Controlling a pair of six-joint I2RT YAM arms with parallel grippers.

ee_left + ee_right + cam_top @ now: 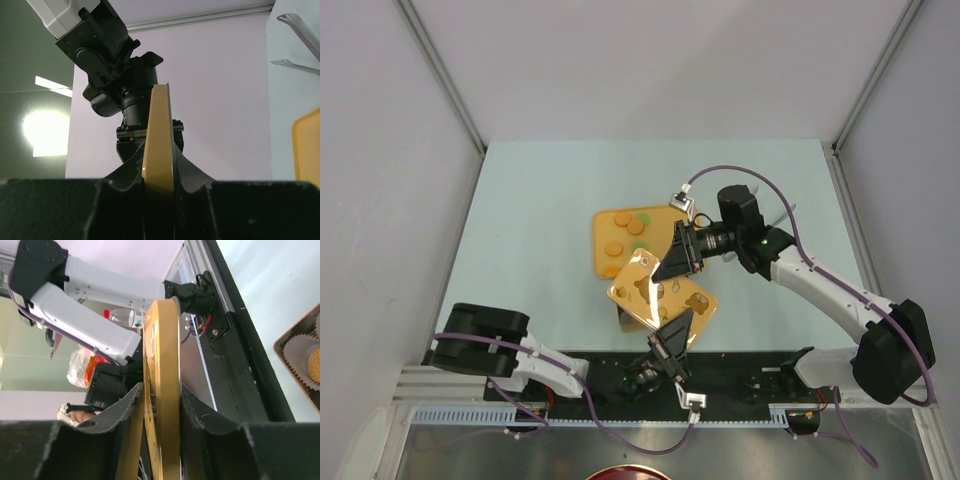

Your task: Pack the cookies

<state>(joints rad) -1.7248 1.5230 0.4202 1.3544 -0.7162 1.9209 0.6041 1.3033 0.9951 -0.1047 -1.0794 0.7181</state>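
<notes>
Top external view: the left end effector [672, 330] pinches and the right end effector [667, 266] opens around opposite edges of the gold lid [655, 295], which hangs at 5 o'clock of the cookie tray [597, 232] that holds the cookies [614, 249]. Uneven pulling could twist the lid free, and lowering it skewed could jam it or knock cookies askew.

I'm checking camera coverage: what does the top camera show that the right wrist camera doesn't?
Only the top view: the whole tray with several orange and green cookies, and the left claw gripping the near edge of the gold lid. Only the right wrist view: white paper cups lining the tray's corner, one holding a cookie. Both: the right claw opening around the gold lid, and part of the left arm.
</notes>
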